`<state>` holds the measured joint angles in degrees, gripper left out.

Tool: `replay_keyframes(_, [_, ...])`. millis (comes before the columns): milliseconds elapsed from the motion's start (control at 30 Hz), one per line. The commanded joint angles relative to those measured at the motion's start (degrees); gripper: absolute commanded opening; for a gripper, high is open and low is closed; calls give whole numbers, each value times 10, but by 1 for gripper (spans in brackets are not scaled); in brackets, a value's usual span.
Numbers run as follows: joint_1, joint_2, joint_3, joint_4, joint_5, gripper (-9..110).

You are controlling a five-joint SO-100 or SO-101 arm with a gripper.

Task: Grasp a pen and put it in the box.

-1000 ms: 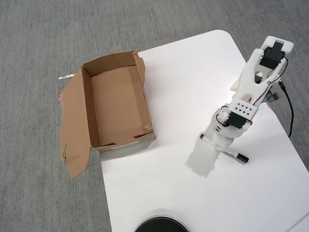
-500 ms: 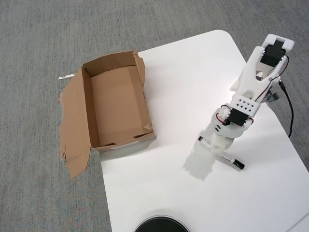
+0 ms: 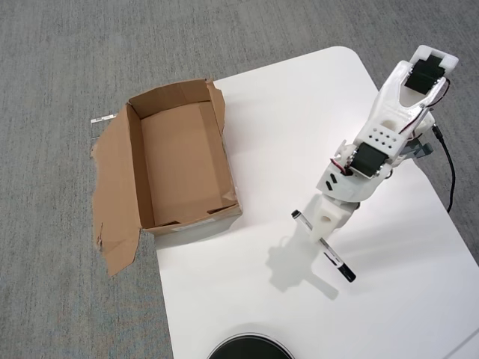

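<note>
In the overhead view the brown cardboard box [image 3: 183, 161] stands open at the white table's left edge, its torn flap [image 3: 112, 194] spread out over the carpet. The white arm reaches in from the upper right. Its gripper [image 3: 322, 228] is shut on the pen [image 3: 338, 263], a slim white marker with black ends. The pen lies slanted from upper left to lower right and sticks out on both sides of the fingers. A separate shadow on the table below it shows that it is held above the surface. Gripper and pen are to the right of the box, well apart from it.
A white table [image 3: 247, 299] with rounded corners sits on grey carpet [image 3: 67, 67]. A black round object [image 3: 251, 348] shows at the bottom edge. A black cable [image 3: 450, 172] runs down the table's right side near the arm's base.
The gripper has risen and shifted left towards the box with the pen in it. The pen has left the table and turned to a steeper slant.
</note>
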<state>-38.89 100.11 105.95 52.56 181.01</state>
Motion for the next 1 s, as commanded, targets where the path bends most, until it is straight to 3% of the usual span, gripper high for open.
replay_keyframes(0, [22, 26, -80, 4, -2, 1])
replay_keyframes(300, [31, 26, -116, -3, -1, 1])
replay_keyframes(967, [290, 15, -288, -3, -4, 1])
